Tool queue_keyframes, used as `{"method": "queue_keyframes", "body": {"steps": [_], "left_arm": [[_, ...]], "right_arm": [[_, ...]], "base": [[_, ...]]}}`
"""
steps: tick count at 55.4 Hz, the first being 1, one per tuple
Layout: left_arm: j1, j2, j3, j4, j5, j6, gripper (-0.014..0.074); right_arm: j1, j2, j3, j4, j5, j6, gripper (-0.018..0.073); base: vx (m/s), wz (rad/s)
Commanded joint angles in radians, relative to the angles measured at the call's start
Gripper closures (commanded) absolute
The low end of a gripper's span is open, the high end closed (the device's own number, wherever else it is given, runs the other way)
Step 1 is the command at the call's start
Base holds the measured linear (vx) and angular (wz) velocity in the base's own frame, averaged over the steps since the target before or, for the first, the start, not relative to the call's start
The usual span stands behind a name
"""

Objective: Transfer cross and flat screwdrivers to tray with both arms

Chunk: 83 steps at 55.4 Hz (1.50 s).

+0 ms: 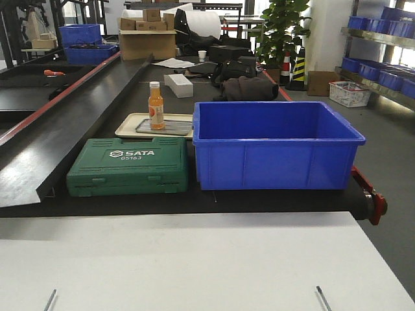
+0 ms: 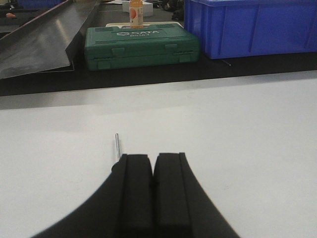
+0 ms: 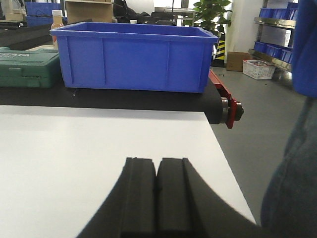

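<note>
Two thin silver screwdriver shafts show at the bottom edge of the front view, one on the left (image 1: 50, 299) and one on the right (image 1: 323, 298), lying on the white table (image 1: 207, 259). Their handles are out of view. The left shaft's tip (image 2: 117, 146) pokes out beside my left gripper (image 2: 153, 156), which is shut with nothing seen between its pads. My right gripper (image 3: 158, 159) is shut and empty above the table near its right edge. The grey metal tray (image 1: 178, 126) sits far off on a beige tray (image 1: 130, 124).
An orange bottle (image 1: 156, 107) stands on the grey tray. A green SATA toolbox (image 1: 130, 166) and a large blue bin (image 1: 279, 146) stand on the black belt beyond the table. A blurred blue shape (image 3: 292, 173) fills the right edge of the right wrist view.
</note>
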Motion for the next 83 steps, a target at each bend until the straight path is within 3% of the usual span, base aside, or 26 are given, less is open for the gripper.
{"method": "queue_keyframes", "body": {"steps": [1,26,47,62,71,77,83], "left_arm": [[0.001,-0.012,-0.028,-0.005,-0.081,-0.009,0.0602],[0.001,-0.012,-0.028,-0.005,-0.083,-0.009,0.0602],[0.001,-0.012,-0.028,-0.006,-0.247,-0.010,0.0602],[0.001,-0.012,-0.126,-0.033,-0.425,-0.063,0.0600],[0.001,0.023,-0.321,-0.032,-0.372,-0.060,0.0586],[0.001,0.129,-0.451,-0.032,-0.252,-0.060,0.0558],[0.001,0.257,-0.516,-0.032,-0.202,-0.060,0.0520]], "right_arm": [[-0.004,-0.005,0.007,-0.009,-0.085,-0.010,0.0567],[-0.004,-0.005,0.007,-0.009,-0.085,-0.010,0.0567],[-0.004,-0.005,0.007,-0.006,-0.114,-0.007,0.0567],[-0.004,-0.004,-0.025,-0.004,-0.348,0.044,0.0567],[-0.004,0.085,-0.234,-0.006,-0.211,0.048,0.0567],[-0.004,0.203,-0.378,-0.007,-0.105,0.034,0.0565],[-0.005,0.337,-0.449,-0.008,-0.069,0.016,0.0563]], "base": [[0.00,0.00],[0.00,0.00],[0.00,0.00],[0.00,0.00],[0.00,0.00],[0.00,0.00],[0.00,0.00]]}}
